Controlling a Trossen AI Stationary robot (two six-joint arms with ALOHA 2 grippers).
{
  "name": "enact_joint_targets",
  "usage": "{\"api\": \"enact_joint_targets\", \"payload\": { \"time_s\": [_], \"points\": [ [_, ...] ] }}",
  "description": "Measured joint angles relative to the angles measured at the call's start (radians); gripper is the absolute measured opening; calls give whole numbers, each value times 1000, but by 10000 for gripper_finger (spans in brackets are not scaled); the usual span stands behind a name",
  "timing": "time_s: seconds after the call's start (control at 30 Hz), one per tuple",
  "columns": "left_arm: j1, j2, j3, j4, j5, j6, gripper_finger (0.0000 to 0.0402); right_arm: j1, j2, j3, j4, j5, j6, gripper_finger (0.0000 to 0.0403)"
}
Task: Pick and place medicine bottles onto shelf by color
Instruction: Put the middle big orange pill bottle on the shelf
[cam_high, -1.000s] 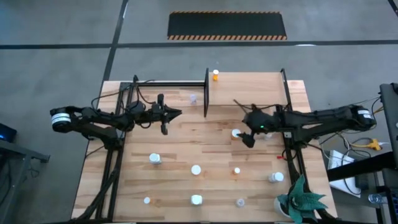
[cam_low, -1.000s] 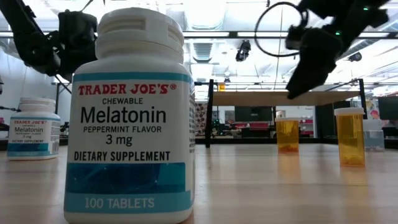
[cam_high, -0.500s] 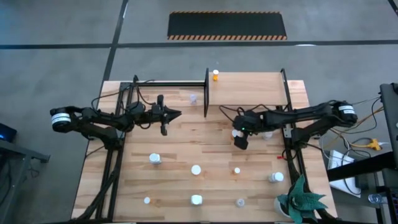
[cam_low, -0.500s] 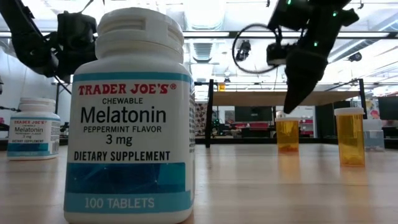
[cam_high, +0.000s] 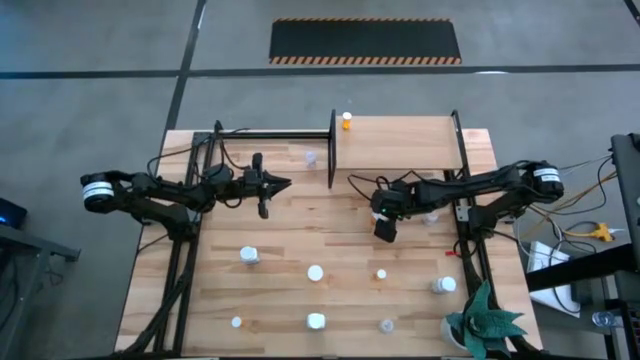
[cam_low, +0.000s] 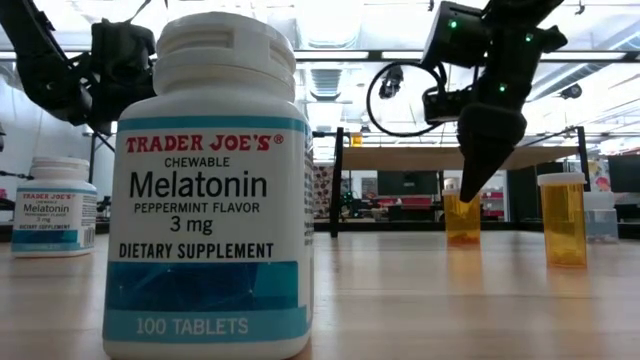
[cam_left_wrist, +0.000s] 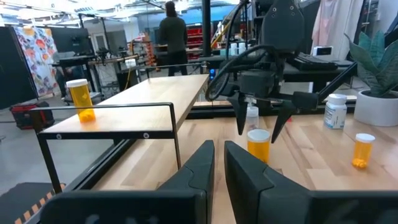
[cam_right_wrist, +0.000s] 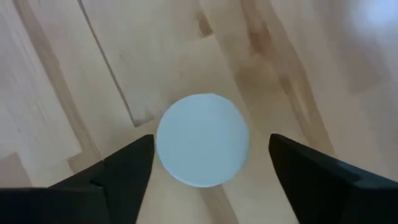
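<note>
So the worktop (cam_high: 300, 250) fills most of the overhead view, with the shelf (cam_high: 400, 130) sitting at its far edge, one orange bottle (cam_high: 347, 121) standing on the board. From above, the scattered bottles are just white cap dots, so you can't really tell body colour; the low view fixes that for a few, showing a big white melatonin bottle (cam_low: 208, 190) right up close, a second one (cam_low: 55, 205) off to the side, and two orange ones farther back.

The right end effector (cam_high: 385, 222) hangs over an orange bottle with a white cap (cam_left_wrist: 259, 144) just in front of the shelf. The high view mostly hides that bottle under the arm, but the right wrist view looks straight down on its cap (cam_right_wrist: 202, 148), sitting between the two spread fingers (cam_right_wrist: 124, 168), not touching either. The left wrist view confirms it: fingers released, straddling the bottle from above.

The left end effector (cam_high: 268, 184) waits near the shelf's left post, fingers nearly closed, gripping nothing.
</note>
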Motion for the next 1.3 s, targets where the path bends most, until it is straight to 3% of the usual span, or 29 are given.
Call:
{"api": "enact_joint_targets", "payload": {
  "time_s": [0.43,0.63,1.0,1.3],
  "points": [
    [0,0,-2,0,0,0,19,0,4,0,13,-31,0,197],
    [0,0,-3,0,0,0,19,0,-9,44,-10,-62,-1,193],
    [0,0,-5,0,0,1,19,-25,2,365,-183,-100,-86,191],
    [0,0,-7,0,0,1,19,-241,20,603,-235,-16,-218,199]
  ]
}}
